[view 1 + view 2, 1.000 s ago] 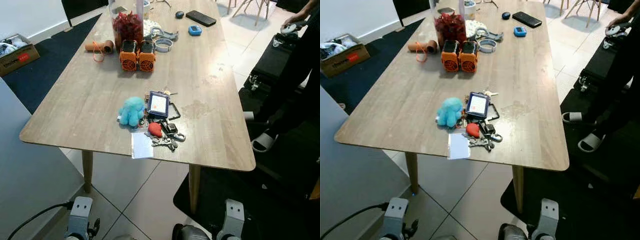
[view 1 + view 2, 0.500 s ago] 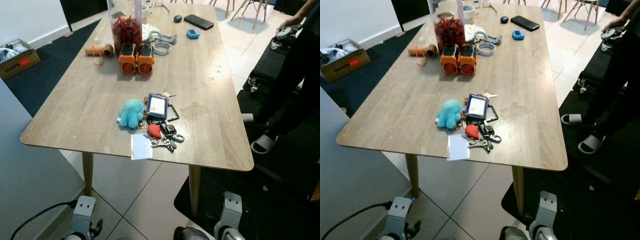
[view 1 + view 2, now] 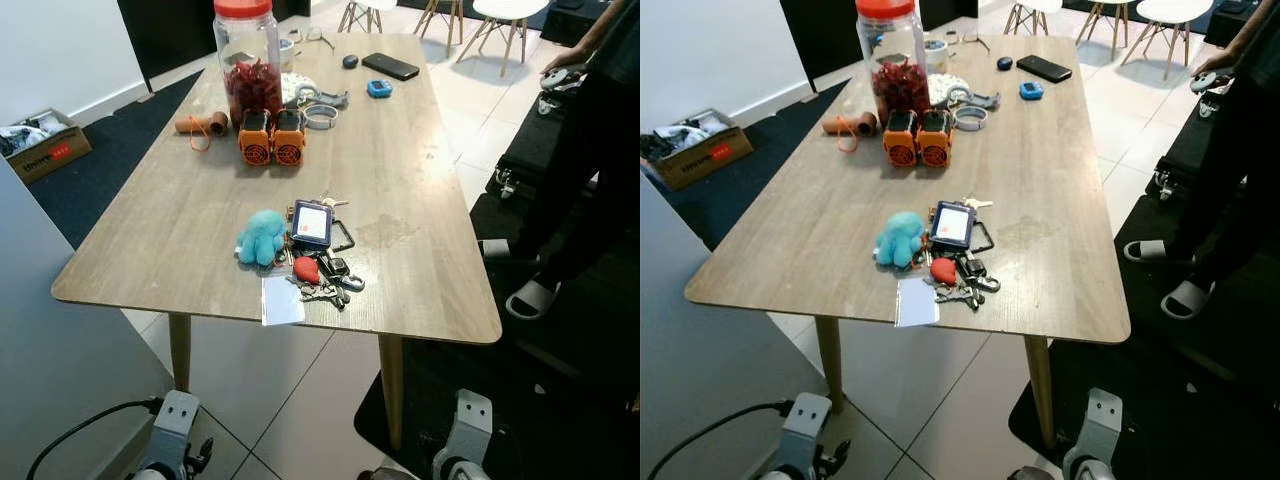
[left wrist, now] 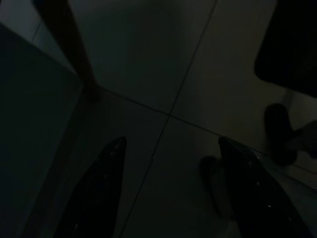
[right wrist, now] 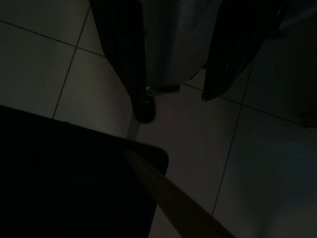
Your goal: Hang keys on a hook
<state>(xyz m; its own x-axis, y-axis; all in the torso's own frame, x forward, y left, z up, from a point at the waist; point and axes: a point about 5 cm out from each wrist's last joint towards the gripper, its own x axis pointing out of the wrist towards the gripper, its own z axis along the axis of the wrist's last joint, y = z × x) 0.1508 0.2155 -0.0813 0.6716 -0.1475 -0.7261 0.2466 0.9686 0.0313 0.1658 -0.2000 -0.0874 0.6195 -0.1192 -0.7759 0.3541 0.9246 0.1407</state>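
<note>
Both arms hang low beside the robot's body, below the near edge of the wooden table [image 3: 180, 215]. The left gripper [image 4: 171, 188] points down at the tiled floor [image 4: 198, 74]; its two black fingers [image 4: 96, 193] stand wide apart with nothing between them, and a table leg [image 4: 69, 49] shows in the dark beyond. The right gripper [image 5: 171, 74] also faces the floor, fingers spread and holding nothing, with the edge of a dark rug [image 5: 64, 178] nearby. The keys [image 3: 325, 283] lie up on the table, near its front edge and roughly midway along it, well apart from both grippers. They form a loose bunch with a red tag, touching a dark card holder [image 3: 311, 223] and just beside a blue plush toy [image 3: 260, 236]; a pale card [image 3: 282, 300] lies at the edge beside them. Farther back stand two orange objects [image 3: 272, 137] and a tall jar with a red lid [image 3: 250, 55]. A person in dark clothing [image 3: 590, 150] stands on the right of the table.
</note>
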